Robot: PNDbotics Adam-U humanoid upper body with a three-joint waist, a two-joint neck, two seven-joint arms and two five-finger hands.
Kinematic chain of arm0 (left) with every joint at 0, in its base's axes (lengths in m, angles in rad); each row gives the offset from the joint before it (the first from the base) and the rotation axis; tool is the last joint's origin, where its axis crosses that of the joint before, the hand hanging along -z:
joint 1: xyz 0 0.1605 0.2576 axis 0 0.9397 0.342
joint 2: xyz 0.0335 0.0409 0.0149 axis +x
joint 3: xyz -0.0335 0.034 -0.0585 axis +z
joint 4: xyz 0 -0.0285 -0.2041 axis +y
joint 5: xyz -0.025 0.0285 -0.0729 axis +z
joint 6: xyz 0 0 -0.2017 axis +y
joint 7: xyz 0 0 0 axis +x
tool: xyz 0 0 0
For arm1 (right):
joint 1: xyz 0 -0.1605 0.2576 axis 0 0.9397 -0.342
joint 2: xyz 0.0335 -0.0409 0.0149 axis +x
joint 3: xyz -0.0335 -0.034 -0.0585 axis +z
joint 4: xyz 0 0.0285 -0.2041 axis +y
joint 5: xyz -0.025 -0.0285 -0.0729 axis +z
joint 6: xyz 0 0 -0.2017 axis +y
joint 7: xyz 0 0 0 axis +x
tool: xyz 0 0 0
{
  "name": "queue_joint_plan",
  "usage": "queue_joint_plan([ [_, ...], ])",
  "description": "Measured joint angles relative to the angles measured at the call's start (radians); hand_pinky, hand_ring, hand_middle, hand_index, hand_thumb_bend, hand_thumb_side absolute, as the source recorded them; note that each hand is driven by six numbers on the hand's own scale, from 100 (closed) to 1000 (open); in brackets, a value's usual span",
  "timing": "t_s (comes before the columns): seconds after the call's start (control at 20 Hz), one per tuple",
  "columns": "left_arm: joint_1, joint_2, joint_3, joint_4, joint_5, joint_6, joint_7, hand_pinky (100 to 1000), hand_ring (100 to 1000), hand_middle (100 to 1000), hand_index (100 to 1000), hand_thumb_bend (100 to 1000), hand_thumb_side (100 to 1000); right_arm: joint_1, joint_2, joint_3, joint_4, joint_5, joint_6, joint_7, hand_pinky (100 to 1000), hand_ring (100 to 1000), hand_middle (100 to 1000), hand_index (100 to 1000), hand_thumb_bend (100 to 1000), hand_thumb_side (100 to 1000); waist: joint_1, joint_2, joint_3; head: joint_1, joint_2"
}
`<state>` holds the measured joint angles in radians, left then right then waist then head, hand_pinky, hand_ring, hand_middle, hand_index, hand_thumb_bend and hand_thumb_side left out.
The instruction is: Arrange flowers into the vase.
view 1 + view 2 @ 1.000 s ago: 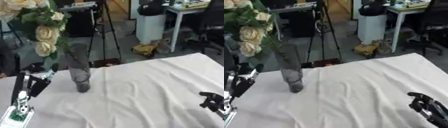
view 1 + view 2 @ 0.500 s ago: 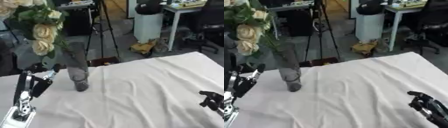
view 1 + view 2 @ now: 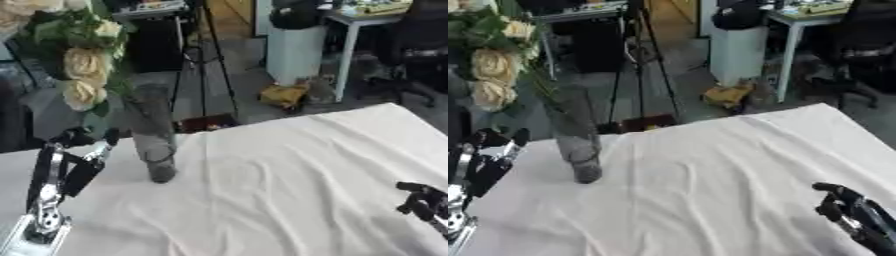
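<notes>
- The flowers appear to be in the vase already: the bunch of cream-yellow roses with green leaves [image 3: 77,75] is standing above and just behind the left hand [image 3: 74,165], its stems leaning down toward the tall grey translucent glass vase [image 3: 153,137].
- The vase is standing upright on the white wrinkled tablecloth [image 3: 280,185], just to the right of the left hand and well apart from the right hand.
- The lower stems seem to be reaching into the vase mouth, but the glass is murky, so I cannot tell how deep they are sitting or whether anything else is inside.
- The left hand is holding still at the left edge with its fingers pointing upward beside the vase; whether it is grasping the stems or has released them cannot be told from either view.
- The right hand [image 3: 846,207] is resting idle low at the right edge of the cloth, its dark fingers partly curled and holding nothing.
- Judging by this, the next move is calling for the left hand to be drawing clear without tipping the narrow vase.
</notes>
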<state>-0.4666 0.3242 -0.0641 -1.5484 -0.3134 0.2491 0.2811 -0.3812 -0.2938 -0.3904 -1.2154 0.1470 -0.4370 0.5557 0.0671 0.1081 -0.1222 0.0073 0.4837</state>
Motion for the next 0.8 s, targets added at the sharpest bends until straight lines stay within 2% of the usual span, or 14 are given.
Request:
queue_joint_plan([
  [0.3, 0.004, 0.000, 0.000, 0.000, 0.001, -0.003, -0.002, 552, 763, 592, 781, 630, 805, 0.000, 0.001, 0.001, 0.000, 0.000, 0.000, 0.000, 691, 978, 434, 827, 651, 750, -0.002, 0.000, 0.010, -0.001, 0.000],
  [0.8, 0.011, 0.000, 0.000, -0.011, 0.011, -0.016, -0.003, 549, 762, 591, 781, 609, 814, -0.001, 0.002, 0.002, 0.000, 0.000, 0.000, -0.001, 691, 978, 433, 826, 652, 747, -0.002, 0.000, 0.000, -0.007, 0.000],
])
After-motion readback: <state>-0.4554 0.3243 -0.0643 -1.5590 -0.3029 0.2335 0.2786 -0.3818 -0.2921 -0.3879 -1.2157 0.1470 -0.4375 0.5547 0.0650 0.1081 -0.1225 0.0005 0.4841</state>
